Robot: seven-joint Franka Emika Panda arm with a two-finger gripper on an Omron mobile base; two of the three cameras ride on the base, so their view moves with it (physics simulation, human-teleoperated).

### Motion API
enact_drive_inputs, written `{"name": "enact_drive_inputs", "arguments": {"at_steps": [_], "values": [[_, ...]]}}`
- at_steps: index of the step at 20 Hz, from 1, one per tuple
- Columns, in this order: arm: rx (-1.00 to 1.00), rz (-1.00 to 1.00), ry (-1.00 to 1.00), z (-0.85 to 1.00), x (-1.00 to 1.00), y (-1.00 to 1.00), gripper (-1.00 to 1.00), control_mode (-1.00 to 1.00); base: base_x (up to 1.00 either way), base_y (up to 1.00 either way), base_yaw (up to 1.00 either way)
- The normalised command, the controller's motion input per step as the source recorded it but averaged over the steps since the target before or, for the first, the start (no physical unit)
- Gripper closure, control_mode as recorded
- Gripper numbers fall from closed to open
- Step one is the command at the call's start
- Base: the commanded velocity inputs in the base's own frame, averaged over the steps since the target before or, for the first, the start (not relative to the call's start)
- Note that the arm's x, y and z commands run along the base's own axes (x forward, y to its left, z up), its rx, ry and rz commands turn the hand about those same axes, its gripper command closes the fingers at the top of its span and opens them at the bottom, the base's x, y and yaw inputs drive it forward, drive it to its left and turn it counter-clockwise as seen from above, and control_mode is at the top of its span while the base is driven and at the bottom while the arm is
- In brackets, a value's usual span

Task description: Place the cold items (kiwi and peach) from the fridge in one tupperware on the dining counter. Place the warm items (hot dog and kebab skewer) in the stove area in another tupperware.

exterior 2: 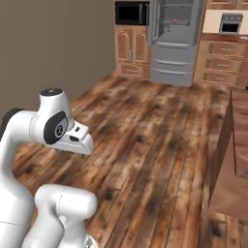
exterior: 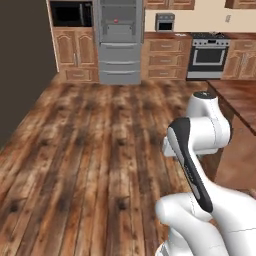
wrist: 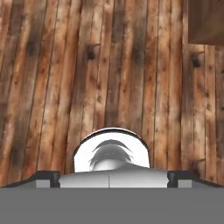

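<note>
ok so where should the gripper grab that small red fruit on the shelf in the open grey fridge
Grip the small round red fruit across its middle, coming straight in from the front of the open grey fridge. It sits on a shelf with walls at both sides, so the front looks like the free way in. It is too small here to judge more.

Tall grey fridge [exterior: 119, 42] far off, open, top cut by frame edge; small red speck on its shelf too small to identify. Dark reddish-brown wood worktop [exterior: 239, 97] cropped at right edge. Black-topped steel stove [exterior: 209, 55] contents unreadable.
</note>
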Motion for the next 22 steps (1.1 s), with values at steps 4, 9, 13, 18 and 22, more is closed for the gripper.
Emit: {"name": "enact_drive_inputs", "arguments": {"at_steps": [4,9,13,18,22], "values": [[0.0,0.0,0.0,0.0,0.0,0.0,-1.0,1.0,0.63,0.98,-0.29],[0.0,0.0,0.0,0.0,0.0,0.0,-1.0,1.0,0.82,0.66,-0.43],[0.0,0.0,0.0,0.0,0.0,0.0,-1.0,1.0,0.93,0.47,-0.4],[0.0,0.0,0.0,0.0,0.0,0.0,-1.0,1.0,1.0,0.52,-0.17],[0.0,0.0,0.0,0.0,0.0,0.0,-1.0,1.0,1.0,0.51,0.02]]}}
